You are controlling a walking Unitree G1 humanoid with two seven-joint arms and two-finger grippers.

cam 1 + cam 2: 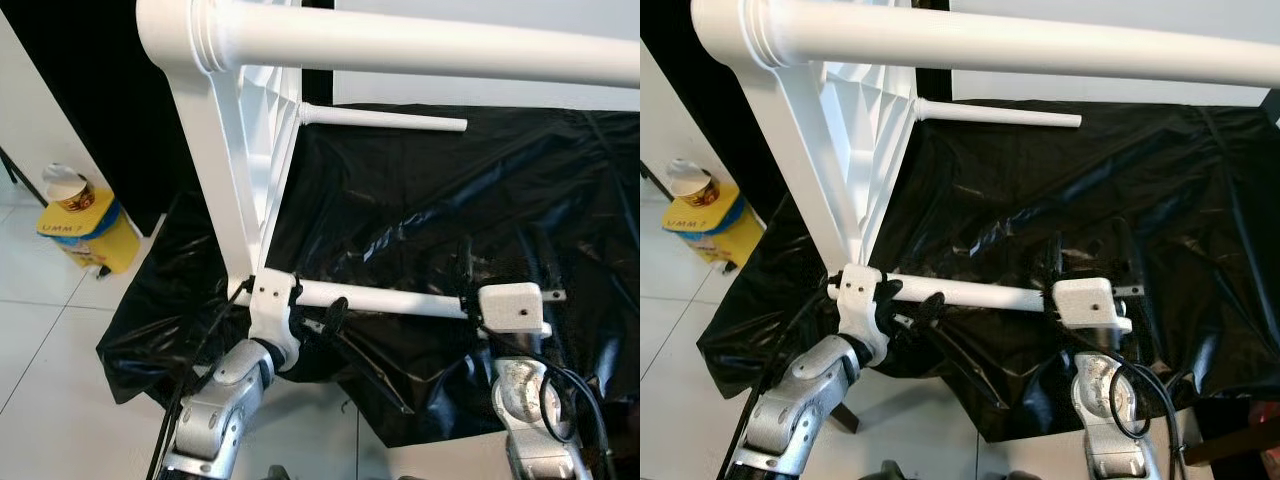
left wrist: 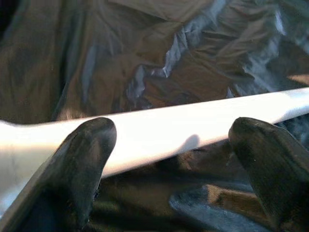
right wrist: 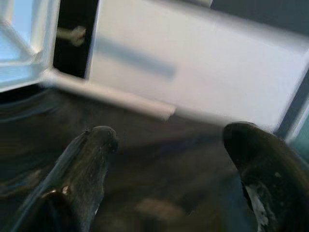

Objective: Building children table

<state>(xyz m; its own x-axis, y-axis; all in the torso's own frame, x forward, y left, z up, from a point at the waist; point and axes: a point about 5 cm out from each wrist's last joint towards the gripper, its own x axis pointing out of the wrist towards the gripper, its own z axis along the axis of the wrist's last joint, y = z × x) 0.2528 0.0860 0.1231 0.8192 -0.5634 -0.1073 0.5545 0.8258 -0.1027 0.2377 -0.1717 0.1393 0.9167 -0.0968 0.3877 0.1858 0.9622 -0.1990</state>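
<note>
Nearest the robot, both silver arms reach forward over the near edge of a black plastic sheet (image 1: 420,210) spread over a work surface above the white tiled floor (image 1: 40,330). The left pincer (image 2: 169,159) is released, its two black fingers (image 2: 82,159) spread wide with the lowest white leg (image 1: 385,300) of the children's table (image 1: 235,160) running across just beyond the fingertips; whether either finger touches the leg cannot be told. In the head views the left wrist housing (image 1: 272,305) sits right at the joint where this leg meets the white table frame. The right pincer (image 3: 169,164) is also released, fingers apart with nothing between them, hovering over the dark sheet; its white wrist block (image 1: 512,308) sits at the far end of the same lowest leg, just beside or against its tip, contact unclear.

The table lies tipped on its side on the sheet, its ribbed white underside (image 1: 268,110) facing right and standing upright near the sheet's left edge. Farther back a second thin leg (image 1: 385,119) sticks out horizontally over the sheet, and a much thicker-looking leg (image 1: 400,45) crosses the top of the head view close to the camera.

Off the sheet's left edge, a yellow container (image 1: 90,228) with a round lidded tub (image 1: 68,188) on top stands on the floor against the wall.
</note>
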